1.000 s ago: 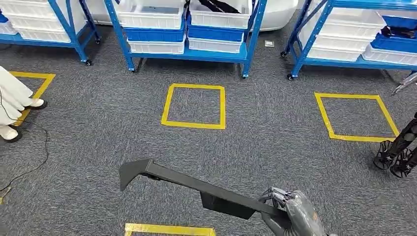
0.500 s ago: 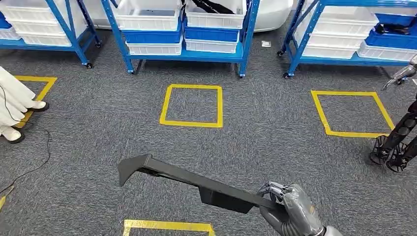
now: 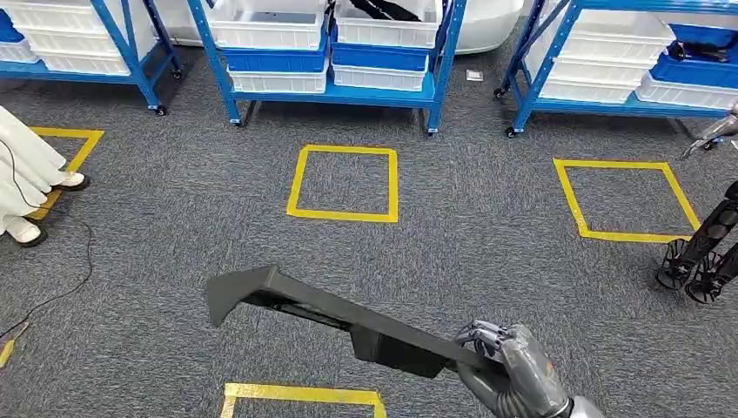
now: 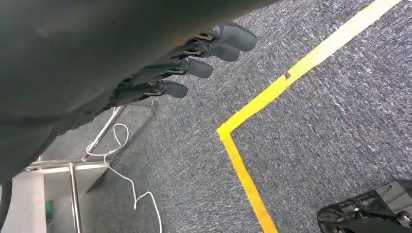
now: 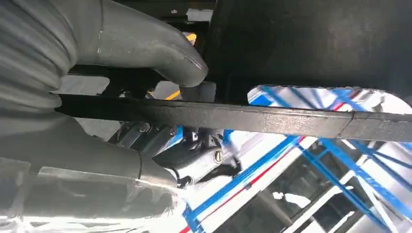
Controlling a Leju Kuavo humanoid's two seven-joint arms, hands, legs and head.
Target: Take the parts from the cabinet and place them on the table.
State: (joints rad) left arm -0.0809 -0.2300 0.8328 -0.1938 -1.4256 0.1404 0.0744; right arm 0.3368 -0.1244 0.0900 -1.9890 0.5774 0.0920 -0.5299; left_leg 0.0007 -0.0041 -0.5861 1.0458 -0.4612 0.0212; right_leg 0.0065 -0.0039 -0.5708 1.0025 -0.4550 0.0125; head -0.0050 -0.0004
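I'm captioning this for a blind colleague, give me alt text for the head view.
The robot's right hand holds a long black part by one end above grey carpet marked with yellow tape squares. Blue shelving racks with white and blue bins line the far side.

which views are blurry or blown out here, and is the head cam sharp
Head view: sharp, evenly lit, carpet texture and yellow tape crisp. Left wrist view: a dark out-of-focus mass fills the near corner; left hand and carpet beyond are clear. Right wrist view: right hand and black part soft from closeness, background blue racks smeared, bright areas overexposed.
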